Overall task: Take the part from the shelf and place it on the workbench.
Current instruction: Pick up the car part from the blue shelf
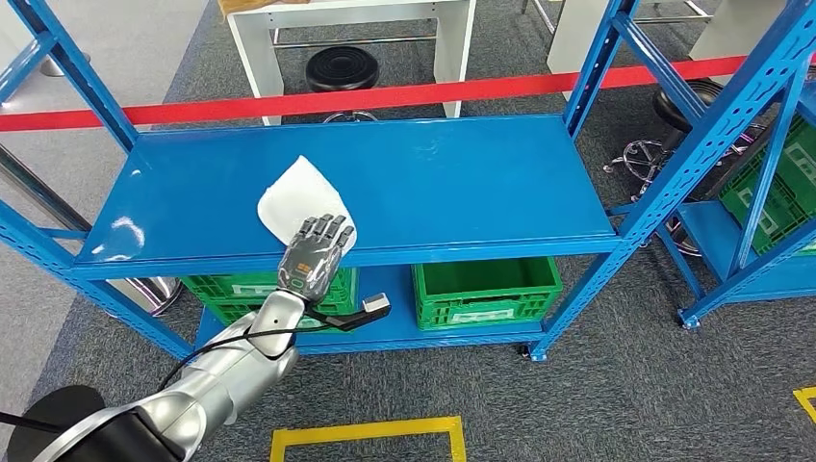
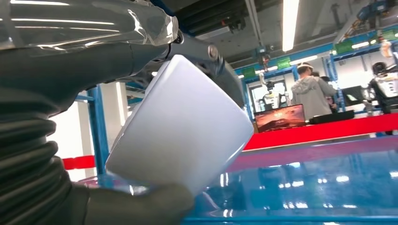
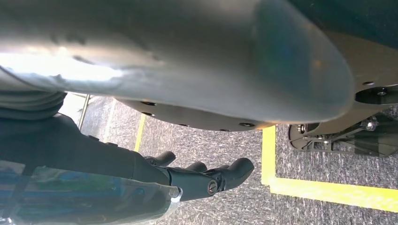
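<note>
Left robot hand at blue shelf.
Fingers and thumb clasp the white part; right robot hand hangs empty, fingers loosely apart.

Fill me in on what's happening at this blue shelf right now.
The robot's left hand is on the white part at the front edge of the blue shelf, its fingers over the part's near side; the left wrist view shows thumb and fingers on either side of the part. The part is not yet carried off. The right hand hangs above the carpet, holding nothing.

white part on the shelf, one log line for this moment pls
left hand fingers around white part | part on blue shelf | right hand hanging, holds nothing
</note>
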Controlling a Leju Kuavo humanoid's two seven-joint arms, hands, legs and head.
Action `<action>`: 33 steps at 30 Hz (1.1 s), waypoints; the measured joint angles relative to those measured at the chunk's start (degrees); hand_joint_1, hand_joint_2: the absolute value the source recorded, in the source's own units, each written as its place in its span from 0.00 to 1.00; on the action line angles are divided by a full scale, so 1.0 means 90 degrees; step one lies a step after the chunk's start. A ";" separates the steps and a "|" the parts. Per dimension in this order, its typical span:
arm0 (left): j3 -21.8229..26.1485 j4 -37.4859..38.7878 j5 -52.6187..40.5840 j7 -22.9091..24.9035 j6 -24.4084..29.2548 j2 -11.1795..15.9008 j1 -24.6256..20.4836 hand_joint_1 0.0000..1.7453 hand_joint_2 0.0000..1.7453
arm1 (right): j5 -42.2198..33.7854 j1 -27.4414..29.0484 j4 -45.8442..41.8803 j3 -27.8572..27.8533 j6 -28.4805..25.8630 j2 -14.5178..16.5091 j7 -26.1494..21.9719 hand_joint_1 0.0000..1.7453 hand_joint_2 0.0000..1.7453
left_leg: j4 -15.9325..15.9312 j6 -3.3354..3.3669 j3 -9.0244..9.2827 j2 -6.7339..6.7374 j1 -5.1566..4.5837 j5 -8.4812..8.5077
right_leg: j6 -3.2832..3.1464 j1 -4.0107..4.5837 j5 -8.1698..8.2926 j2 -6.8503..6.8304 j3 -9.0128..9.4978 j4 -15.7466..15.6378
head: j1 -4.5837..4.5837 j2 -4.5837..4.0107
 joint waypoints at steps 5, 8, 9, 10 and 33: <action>0.0149 -0.0062 0.0001 -0.0249 0.0000 0.0008 0.0050 1.00 1.00 | -0.0014 0.0000 0.0000 -0.0012 -0.0002 0.0000 0.0000 0.00 0.00 | 0.0000 0.0000 0.0000 0.0000 0.0000 0.0000 | 0.0000 0.0000 0.0000 0.0000 0.0000 0.0000 | -0.0001 0.0000; 0.0228 -0.0134 -0.0035 -0.0327 0.0000 0.0010 0.0092 1.00 1.00 | -0.0015 -0.0001 0.0000 -0.0036 -0.0005 0.0000 0.0000 0.00 0.00 | 0.0000 0.0000 0.0000 0.0000 0.0000 0.0000 | 0.0000 0.0000 -0.0001 0.0000 -0.0001 0.0000 | 0.0000 0.0000; 0.0243 -0.0156 -0.0042 -0.0338 0.0000 0.0012 0.0102 1.00 1.00 | -0.0015 -0.0001 0.0000 -0.0046 -0.0006 0.0000 0.0000 0.00 0.00 | 0.0000 0.0000 0.0000 0.0000 0.0000 0.0000 | 0.0000 0.0000 -0.0001 0.0000 -0.0001 0.0000 | -0.0001 0.0000; 0.0257 -0.0173 -0.0041 -0.0342 0.0000 0.0013 0.0109 1.00 1.00 | -0.0011 0.0000 0.0000 -0.0055 -0.0007 0.0000 0.0000 0.00 0.00 | 0.0000 0.0000 0.0000 0.0000 0.0000 0.0000 | 0.0000 0.0000 -0.0001 0.0000 -0.0001 0.0000 | -0.0001 0.0000; -0.0245 -0.0282 -0.0024 0.0001 0.0000 0.0170 -0.0237 1.00 1.00 | 0.0050 -0.0001 0.0002 -0.0174 0.0017 0.0000 -0.0058 0.00 0.00 | 0.0000 0.0000 0.0000 0.0000 0.0000 0.0000 | 0.0000 0.0000 0.0000 0.0000 -0.0001 0.0000 | -0.0001 0.0000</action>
